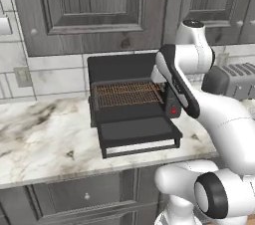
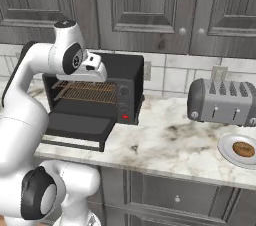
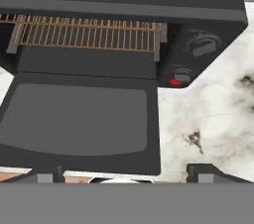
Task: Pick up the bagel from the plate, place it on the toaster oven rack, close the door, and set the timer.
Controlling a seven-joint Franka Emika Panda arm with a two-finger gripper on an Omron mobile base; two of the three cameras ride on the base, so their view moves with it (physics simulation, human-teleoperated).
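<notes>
Plainly nothing is done yet: the gripper (image 3: 124, 176) hangs empty with its jaws wide apart above the lowered door (image 3: 79, 119), the arm bent up in front of the black oven. Beyond, the toaster oven rack (image 3: 84, 33) lies bare. Far to the right, the bagel (image 2: 243, 149) sits on the plate (image 2: 226, 151).

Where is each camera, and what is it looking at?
Left base view: behind the arm's left, facing the toaster oven with the door down; the arm fills the right.
Right base view: behind its right, same oven, plus the silver toaster and the bagel on the plate; arm at left.
Hand view: above the door, facing the toaster oven rack; open end effector at bottom.
All share the oven.
</notes>
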